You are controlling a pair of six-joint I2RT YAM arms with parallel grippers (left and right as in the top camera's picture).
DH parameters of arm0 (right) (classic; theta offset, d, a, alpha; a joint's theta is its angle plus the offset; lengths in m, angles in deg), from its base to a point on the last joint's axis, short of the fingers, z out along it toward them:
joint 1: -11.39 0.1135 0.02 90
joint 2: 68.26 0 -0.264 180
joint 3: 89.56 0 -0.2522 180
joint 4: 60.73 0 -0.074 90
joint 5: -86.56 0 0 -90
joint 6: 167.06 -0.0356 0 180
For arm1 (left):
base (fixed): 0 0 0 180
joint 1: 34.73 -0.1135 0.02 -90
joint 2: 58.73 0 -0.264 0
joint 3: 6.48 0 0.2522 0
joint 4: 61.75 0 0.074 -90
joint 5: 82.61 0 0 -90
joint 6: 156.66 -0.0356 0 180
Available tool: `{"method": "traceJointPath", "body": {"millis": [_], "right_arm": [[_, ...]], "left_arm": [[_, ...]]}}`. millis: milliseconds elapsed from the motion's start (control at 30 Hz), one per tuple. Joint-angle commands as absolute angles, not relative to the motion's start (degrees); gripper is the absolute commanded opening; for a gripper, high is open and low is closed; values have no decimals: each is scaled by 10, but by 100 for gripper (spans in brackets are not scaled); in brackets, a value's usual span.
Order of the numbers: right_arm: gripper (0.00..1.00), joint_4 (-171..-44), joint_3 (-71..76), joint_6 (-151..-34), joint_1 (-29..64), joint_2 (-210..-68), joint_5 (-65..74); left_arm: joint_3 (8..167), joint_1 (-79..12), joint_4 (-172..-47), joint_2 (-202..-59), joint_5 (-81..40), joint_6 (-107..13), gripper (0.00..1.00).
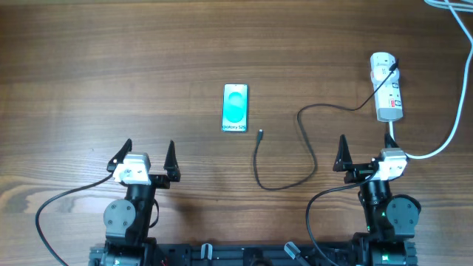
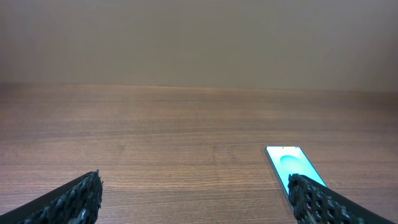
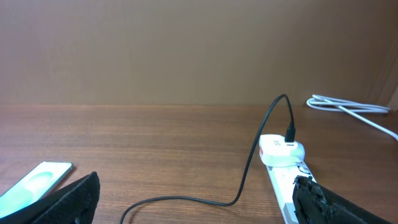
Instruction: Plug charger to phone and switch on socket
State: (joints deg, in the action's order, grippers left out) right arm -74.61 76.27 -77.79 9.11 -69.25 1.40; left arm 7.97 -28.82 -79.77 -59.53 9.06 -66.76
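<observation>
The phone (image 1: 235, 108) lies flat mid-table, cyan screen up, white strip at its near end. It also shows in the left wrist view (image 2: 293, 165) and the right wrist view (image 3: 34, 180). The charger's black cable (image 1: 307, 148) runs from a white adapter on the socket (image 1: 386, 96) in loops to its free tip (image 1: 260, 134), which lies just right of the phone's near corner. The cable (image 3: 249, 168) and socket (image 3: 283, 155) show in the right wrist view. My left gripper (image 1: 145, 157) (image 2: 196, 199) is open and empty near the front. My right gripper (image 1: 366, 155) (image 3: 196, 199) is open and empty, near the socket's near end.
The socket's thick white cord (image 1: 454, 125) curves off the right side toward the far right corner, and shows coiled in the right wrist view (image 3: 348, 107). Bare wooden table (image 1: 111, 74) lies to the left.
</observation>
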Motion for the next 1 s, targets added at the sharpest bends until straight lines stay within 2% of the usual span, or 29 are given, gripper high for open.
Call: {"method": "traceJointPath", "body": {"millis": [0,333,400,467,500,567,633,700,767,900,967], "right_arm": [[100,-744,764,-771,94,-688,6],[100,-744,764,-771,94,-688,6],[100,-744,764,-771,94,-688,6],[100,-744,764,-771,94,-688,6],[100,-744,764,-771,94,-688,6],[100,-744,764,-771,94,-688,6],[100,-744,764,-771,94,-688,6],[100,-744,764,-771,94,-688,6],[100,-744,764,-771,94,-688,6],[100,-744,764,-771,94,-688,6],[100,-744,764,-771,94,-688,6]], "left_arm": [[76,-291,-796,-591,94,-662,100],[76,-291,-796,-591,94,-662,100],[76,-291,-772,-591,116,-699,100],[76,-291,-754,-591,-57,-642,100],[76,-291,-761,-591,-94,-643,100],[76,-291,-719,-591,-125,-611,100],[77,-291,-582,-591,-205,-552,100],[118,-291,-519,-592,-196,-487,100],[208,-291,-583,-621,-195,-464,100],[438,-291,-835,-778,-195,-437,100],[535,-291,-862,-877,-292,-437,100]]}}
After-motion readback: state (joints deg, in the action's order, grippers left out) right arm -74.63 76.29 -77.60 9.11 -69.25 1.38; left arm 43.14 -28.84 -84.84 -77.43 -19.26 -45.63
